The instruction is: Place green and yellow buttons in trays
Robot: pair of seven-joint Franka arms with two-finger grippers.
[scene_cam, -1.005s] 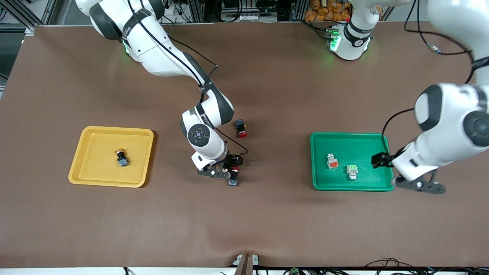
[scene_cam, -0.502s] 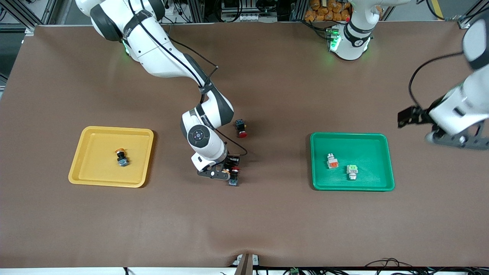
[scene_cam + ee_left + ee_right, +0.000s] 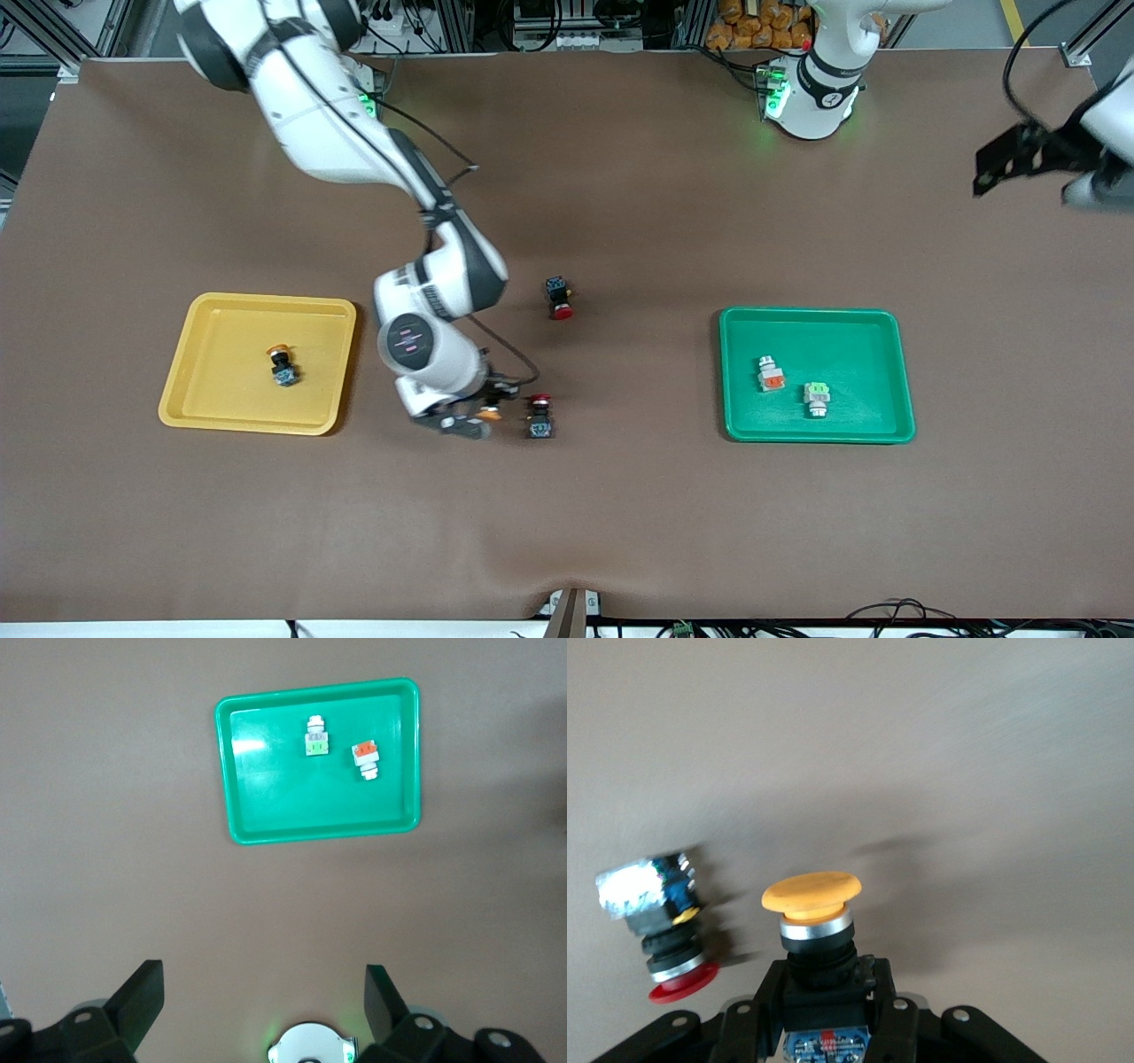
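My right gripper (image 3: 469, 418) is shut on a black-bodied button with a yellow-orange cap (image 3: 487, 413) and holds it just above the table between the two trays; in the right wrist view the button (image 3: 812, 904) stands upright between my fingers. A second yellow-capped button (image 3: 282, 365) lies in the yellow tray (image 3: 230, 394). Two white-bodied buttons, one with an orange block (image 3: 771, 376) and one with a green block (image 3: 816, 397), lie in the green tray (image 3: 855, 350). My left gripper (image 3: 1099, 188) is open and empty, high over the table's edge near its base; its wrist view shows the green tray (image 3: 283, 806).
A red-capped black button (image 3: 539, 416) lies on the table right beside my right gripper, and it also shows in the right wrist view (image 3: 664, 926). Another red-capped button (image 3: 558, 297) lies farther from the front camera. The brown mat (image 3: 620, 514) covers the table.
My right gripper has closed on the yellow-capped button and carried it toward the yellow tray, leaving the red-capped button. My left arm has drawn away from the green tray toward its base.
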